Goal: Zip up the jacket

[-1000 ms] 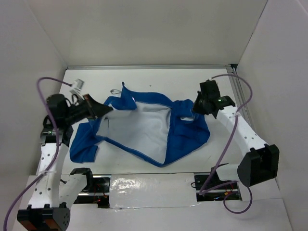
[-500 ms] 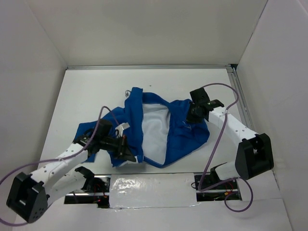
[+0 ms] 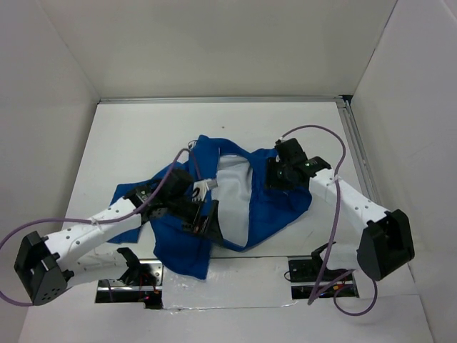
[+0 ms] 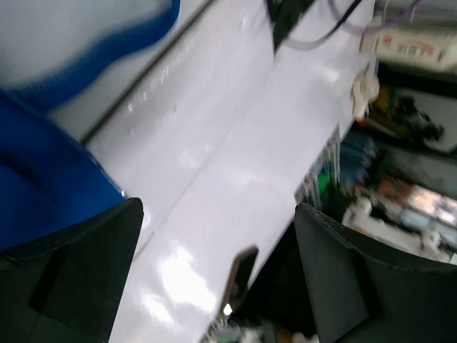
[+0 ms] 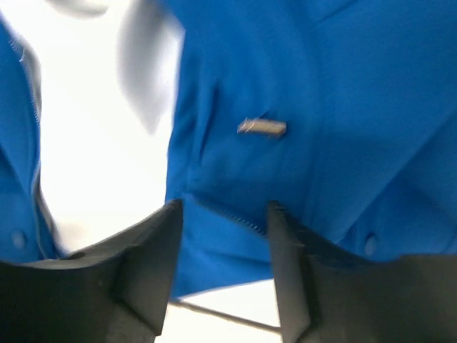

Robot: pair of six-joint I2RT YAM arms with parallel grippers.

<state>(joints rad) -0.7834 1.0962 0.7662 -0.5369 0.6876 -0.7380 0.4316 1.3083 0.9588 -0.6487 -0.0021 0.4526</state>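
A royal-blue jacket is lying crumpled in the middle of the white tabletop. A strip of its white lining is showing at centre frame in the overhead view.

The left gripper is reaching in from the lower left. Its jaws are spread wide, with blue fabric lying below them rather than pinched. A second ago this arm was at the left edge and the lining lay broadly exposed. Now the left front panel is lying folded across toward centre, and a blue flap is spilling over the tabletop's near edge.

The right gripper, right of centre, is sitting slightly further left than before. Its jaws are parted over the right panel, where zipper teeth are running between the fingers.

The two front edges are getting closer, but the zipper is probably not yet joined.
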